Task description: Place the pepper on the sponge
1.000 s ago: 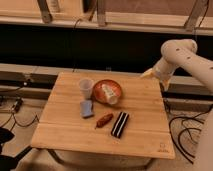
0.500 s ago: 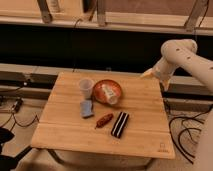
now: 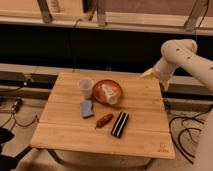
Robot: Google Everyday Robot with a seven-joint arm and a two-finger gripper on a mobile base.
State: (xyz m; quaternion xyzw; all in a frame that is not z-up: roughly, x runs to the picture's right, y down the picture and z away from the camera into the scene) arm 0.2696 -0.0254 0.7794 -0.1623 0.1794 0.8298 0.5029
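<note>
Your one camera view looks down on a wooden surface point(image 3: 142, 132). The pepper point(image 3: 104, 120) lies near its middle, just right of and slightly in front of the sponge point(image 3: 87, 108), with a small gap between them. A black striped block point(image 3: 119, 124) lies just right of the pepper. Behind them stand a clear cup point(image 3: 86, 88) and an orange plate point(image 3: 116, 86) holding what may be a white item. Your hand point(image 3: 150, 74) hovers at the surface's far right corner, well apart from the pepper; how it is set, you cannot tell.
</note>
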